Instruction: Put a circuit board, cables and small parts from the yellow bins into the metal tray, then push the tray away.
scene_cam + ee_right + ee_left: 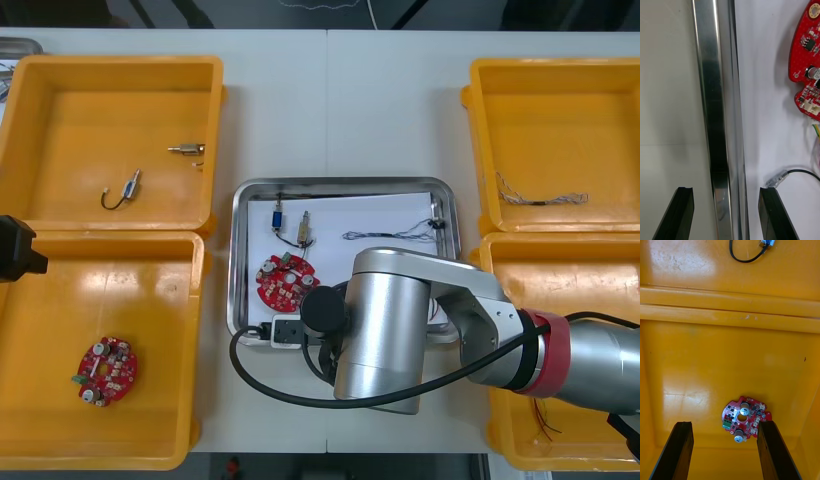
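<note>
**Right gripper [726, 191] astride the near rim of the metal tray [340, 184], fingers apart.**

The right arm comes in from the right and folds over the tray's near edge. One black finger is outside the rim above the table [380, 100], the other inside above the white floor, gripping nothing. In the tray lie a red circuit board [283, 281], a blue and white cable [390, 236], a black cable [801, 171] and small metal parts [302, 231]. Left of the tray, the left gripper [724, 425] hangs with fingers spread over a yellow bin [730, 371] holding a second circuit board [745, 419].
</note>
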You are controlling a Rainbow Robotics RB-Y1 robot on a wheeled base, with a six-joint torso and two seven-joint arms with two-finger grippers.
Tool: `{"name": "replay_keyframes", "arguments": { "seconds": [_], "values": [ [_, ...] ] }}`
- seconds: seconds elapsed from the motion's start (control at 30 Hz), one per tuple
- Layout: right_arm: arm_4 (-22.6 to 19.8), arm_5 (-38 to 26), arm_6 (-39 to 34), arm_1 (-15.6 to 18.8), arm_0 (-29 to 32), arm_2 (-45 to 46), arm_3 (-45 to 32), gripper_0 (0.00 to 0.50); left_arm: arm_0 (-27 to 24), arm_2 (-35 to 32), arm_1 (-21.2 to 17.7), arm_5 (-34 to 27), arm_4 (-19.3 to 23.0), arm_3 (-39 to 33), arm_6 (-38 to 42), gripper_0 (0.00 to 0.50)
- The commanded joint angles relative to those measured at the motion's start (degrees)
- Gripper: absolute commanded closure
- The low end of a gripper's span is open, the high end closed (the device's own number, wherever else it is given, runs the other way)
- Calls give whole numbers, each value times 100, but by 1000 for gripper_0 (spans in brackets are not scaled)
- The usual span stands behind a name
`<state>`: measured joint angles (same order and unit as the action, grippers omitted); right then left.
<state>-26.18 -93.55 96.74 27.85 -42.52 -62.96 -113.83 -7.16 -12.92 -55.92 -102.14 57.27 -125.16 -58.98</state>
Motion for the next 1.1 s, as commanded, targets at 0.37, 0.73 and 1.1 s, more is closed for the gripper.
{"name": "replay_keyframes", "arguments": {
  "seconds": [0.37, 0.73, 1.1],
  "values": [
    [298, 82, 126, -148, 95, -199, 54, 0, 119, -149, -174, 54, -58, -149, -677, 0],
    [298, 73, 21, -165, 95, -199, 54, 422, 119, -149, -174, 54, -58, -149, -677, 0],
    [562, 91, 38, -218, -64, -208, 54, 466, 119, -149, -174, 54, -58, -149, -677, 0]
  ]
}}
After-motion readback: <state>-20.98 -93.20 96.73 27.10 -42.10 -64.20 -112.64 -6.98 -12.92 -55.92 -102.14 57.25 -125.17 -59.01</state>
